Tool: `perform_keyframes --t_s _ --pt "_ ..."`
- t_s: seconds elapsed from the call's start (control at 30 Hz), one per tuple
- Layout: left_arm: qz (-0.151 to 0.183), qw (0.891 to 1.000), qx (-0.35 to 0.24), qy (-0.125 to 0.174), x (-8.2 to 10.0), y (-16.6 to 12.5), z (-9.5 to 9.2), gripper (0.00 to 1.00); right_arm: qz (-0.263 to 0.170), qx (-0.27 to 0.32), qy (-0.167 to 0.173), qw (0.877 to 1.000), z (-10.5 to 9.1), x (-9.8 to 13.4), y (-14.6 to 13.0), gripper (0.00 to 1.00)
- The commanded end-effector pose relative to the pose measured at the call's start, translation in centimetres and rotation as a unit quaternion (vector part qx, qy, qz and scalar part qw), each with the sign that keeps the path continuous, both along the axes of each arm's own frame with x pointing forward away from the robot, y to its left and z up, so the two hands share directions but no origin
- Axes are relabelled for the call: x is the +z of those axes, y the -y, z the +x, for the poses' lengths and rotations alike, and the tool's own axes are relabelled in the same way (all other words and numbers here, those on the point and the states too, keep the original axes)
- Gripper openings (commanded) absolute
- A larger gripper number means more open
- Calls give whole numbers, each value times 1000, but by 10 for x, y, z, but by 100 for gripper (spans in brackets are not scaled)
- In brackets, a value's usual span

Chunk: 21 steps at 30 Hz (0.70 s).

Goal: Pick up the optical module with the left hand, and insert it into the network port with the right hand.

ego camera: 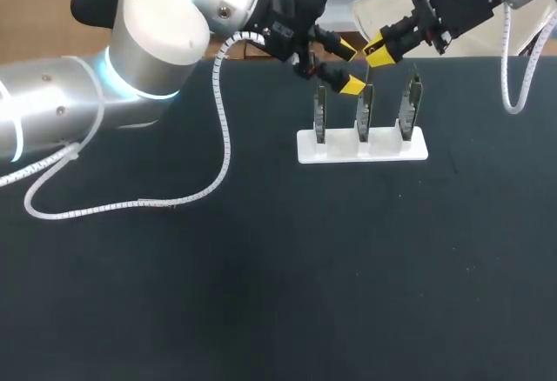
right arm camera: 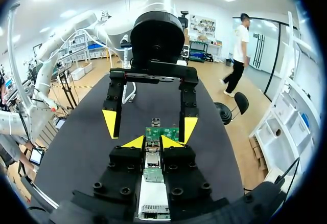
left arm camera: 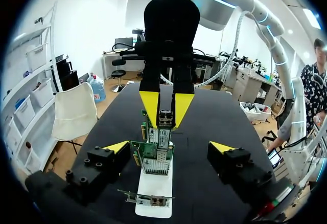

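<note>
- Your left claw [ego camera: 349, 66] has its fingers spread wide and holds nothing. It hangs over the far part of the tabletop [ego camera: 261, 268], just beside the row of network cards [ego camera: 364, 113].
- In the left wrist view, the cards stand ahead of that claw, in line with the gap between its yellow tips, and neither finger touches them.
- Your right claw [ego camera: 377, 51] is gripping the optical module [left arm camera: 164, 117]. Its two yellow tips press against the small metal body from both sides.
- The module sits right at the upper edge of the cards, roughly above the middle one. You cannot tell from these views whether it is seated in a network port.
- Three network cards stand upright, side by side, in a white stand [ego camera: 363, 148] towards the far side of the dark tabletop.
- The two claws face each other across the cards, close together but apart.
- A white spiral cable [ego camera: 218, 137] trails from your left arm and loops across the tabletop.
</note>
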<state>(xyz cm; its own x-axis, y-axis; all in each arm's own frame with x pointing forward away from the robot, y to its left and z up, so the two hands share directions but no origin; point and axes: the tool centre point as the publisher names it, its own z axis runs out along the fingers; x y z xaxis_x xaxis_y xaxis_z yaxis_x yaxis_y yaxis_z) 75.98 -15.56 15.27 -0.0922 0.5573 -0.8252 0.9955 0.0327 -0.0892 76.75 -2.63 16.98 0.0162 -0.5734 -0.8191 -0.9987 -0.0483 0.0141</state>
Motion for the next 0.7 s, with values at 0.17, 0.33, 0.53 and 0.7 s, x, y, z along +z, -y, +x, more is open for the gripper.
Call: perform_keyframes --t_s 0.17,0.33,0.53,0.7 --pt "3 1000 -1 -2 1 1 2 100 0 -2 0 1000 1 -3 1 0" --pt "3 1000 -1 -2 1 1 2 100 4 -1 2 1000 1 0 2 0" --pt "3 1000 -1 -2 1 1 2 100 7 0 7 1000 2 2 1 0" --pt "3 1000 -1 -2 1 1 2 100 5 1 5 1000 1 0 1 0"
